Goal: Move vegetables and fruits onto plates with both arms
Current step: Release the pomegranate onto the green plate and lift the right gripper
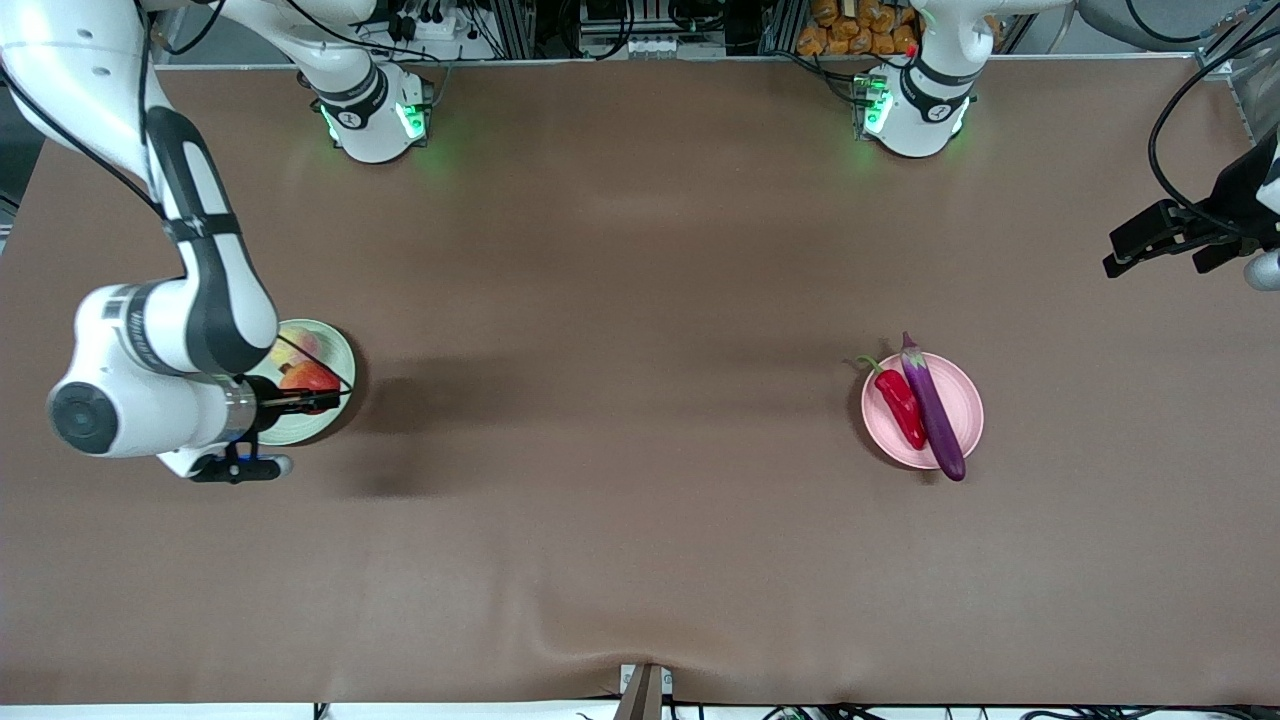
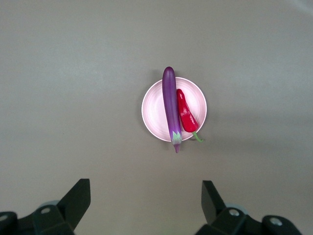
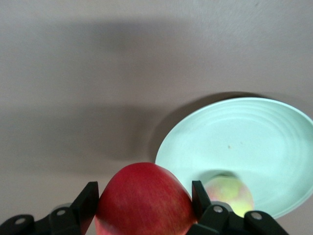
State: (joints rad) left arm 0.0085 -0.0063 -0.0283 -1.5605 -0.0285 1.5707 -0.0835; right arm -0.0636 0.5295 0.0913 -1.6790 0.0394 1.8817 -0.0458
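front view: brown surface (image 1: 620,520), two plates. the pink plate (image 1: 965,395) sits toward the left arm's end; the eggplant (image 1: 933,408) and the red chili pepper (image 1: 902,405) lie side by side on it, the eggplant's blunt end overhanging the rim nearest the camera. the mint green plate (image 1: 335,345) sits near the edge at the right arm's end, partly covered by the right arm. the right end effector (image 1: 300,402) hangs over that plate, closed on the red fruit (image 1: 310,378); the peach (image 1: 300,345) lies on the plate beside it. the left end effector (image 1: 1150,240) waits high over the edge at its own end.

left wrist view: left end effector (image 2: 144,205) spread wide, empty, looking down on pink plate (image 2: 151,110), eggplant (image 2: 170,105) and chili pepper (image 2: 186,112).

right wrist view: right end effector (image 3: 145,198) holds the red fruit (image 3: 144,200) across its widest part, above the mint green plate (image 3: 244,142); peach (image 3: 230,193) rests inside near the rim.

judgement: fruit looks round, smooth and firm, liable to roll on the shallow plate; the equator grip suits it. the peach is the only obstacle, so set down on bare plate clear of it.
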